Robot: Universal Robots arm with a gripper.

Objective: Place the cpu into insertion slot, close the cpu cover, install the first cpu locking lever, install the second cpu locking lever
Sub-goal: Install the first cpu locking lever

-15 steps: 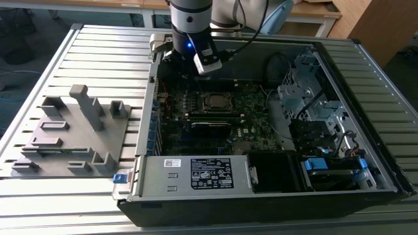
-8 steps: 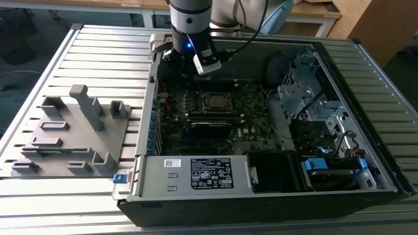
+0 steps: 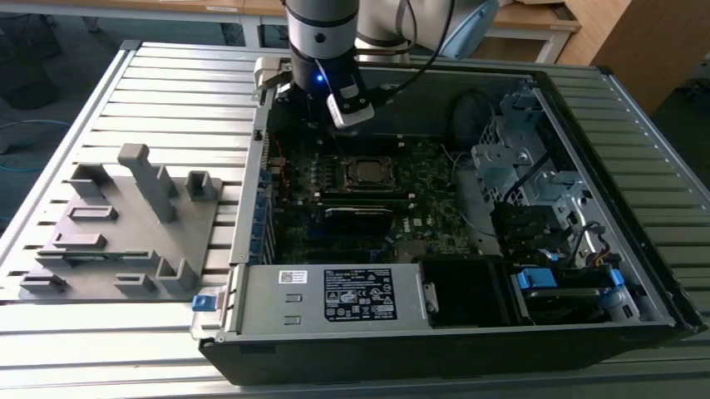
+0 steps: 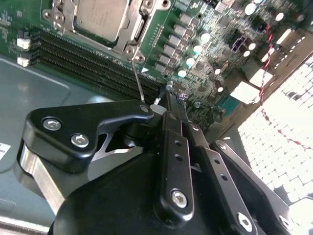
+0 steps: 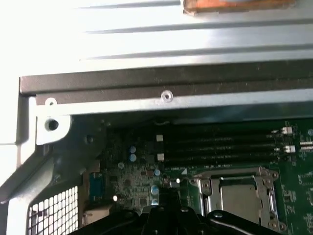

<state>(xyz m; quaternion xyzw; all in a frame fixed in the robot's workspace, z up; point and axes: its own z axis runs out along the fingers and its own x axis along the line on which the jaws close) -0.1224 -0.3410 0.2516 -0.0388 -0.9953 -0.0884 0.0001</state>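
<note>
1. The cpu (image 4: 100,17) was sitting in the insertion slot (image 4: 128,49), around the middle of the motherboard (image 3: 427,216), with the cpu cover (image 4: 134,22) folded flat over it.
2. One thin locking lever (image 4: 138,81) angled off the slot's corner, its free end touching the tool (image 4: 155,106) at its tips.
3. The tool was pinched narrow, and I couldn't tell if it really clamped the lever.

Soft even light in the exterior view; glare whitens the perforated case wall (image 4: 279,127) in both wrist views.
</note>
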